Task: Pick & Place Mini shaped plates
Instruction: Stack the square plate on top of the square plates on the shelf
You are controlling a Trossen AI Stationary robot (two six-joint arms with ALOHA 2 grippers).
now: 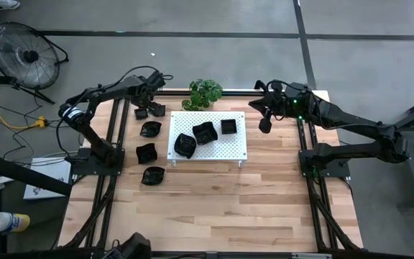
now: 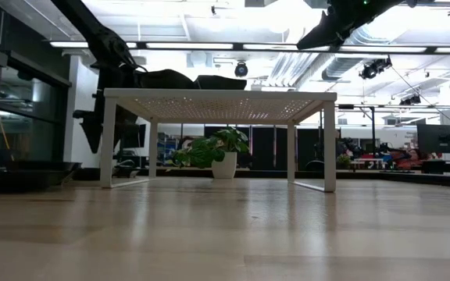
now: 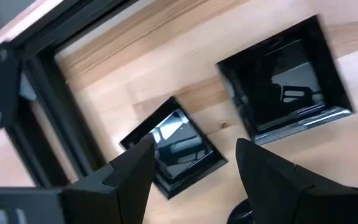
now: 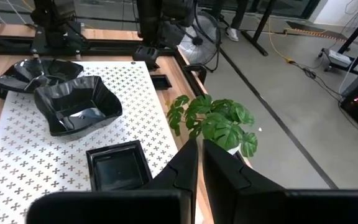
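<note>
Several mini shaped plates, glossy and black, lie about. Three sit on the white perforated board (image 1: 225, 147): two wavy ones (image 1: 185, 145) (image 1: 205, 132) and a square one (image 1: 228, 126). Others rest flat on the wood left of the board, among them a small square plate (image 3: 174, 144) and a larger square plate (image 3: 284, 81). My left gripper (image 3: 191, 168) hangs open above the small square plate at the table's far left, fingers pointing down, touching nothing. My right gripper (image 4: 199, 158) is shut and empty, held high off the board's far right corner.
A green potted plant (image 1: 205, 92) stands at the far edge behind the board. The board stands on short legs (image 2: 108, 144). More plates (image 1: 150, 129) (image 1: 146, 152) (image 1: 153, 175) lie in a row left of it. Bare wood fills the table's near half.
</note>
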